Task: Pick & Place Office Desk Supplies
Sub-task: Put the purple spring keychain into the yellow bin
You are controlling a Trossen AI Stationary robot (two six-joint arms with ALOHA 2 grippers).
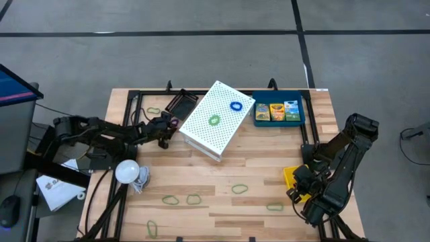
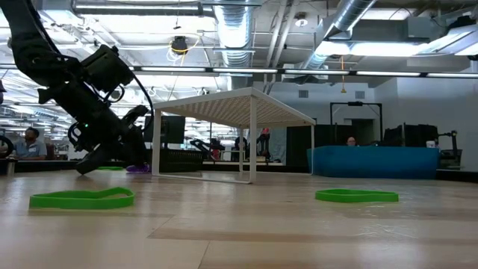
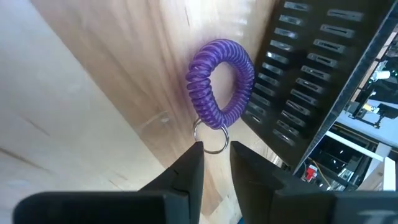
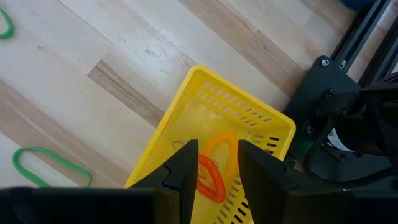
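A purple coil band (image 3: 221, 81) with a metal key ring (image 3: 212, 138) lies on the wood beside the black mesh tray (image 3: 311, 81). My left gripper (image 3: 216, 163) sits low at that ring end, closing on it; the high view shows it (image 1: 166, 129) left of the upturned white mesh tray (image 1: 215, 121). My right gripper (image 4: 214, 163) hangs open above the yellow mesh tray (image 4: 186, 118), where an orange coil band (image 4: 212, 169) lies. A blue tray (image 1: 256, 122) holds three crayon packs (image 1: 277, 111). My left gripper has the coil band's metal key ring (image 3: 204, 148) between its two fingertips, only at their free ends. The fingers slant down at it from the table's left side. The purple coil lies on the wood beyond the ring, next to the black tray's wall.
A blue coil (image 1: 236, 106) and a green band (image 1: 213, 120) lie on top of the white tray. Several green bands (image 1: 193, 199) are scattered over the near half of the table. A white bulb-like object (image 1: 127, 171) sits near the left edge.
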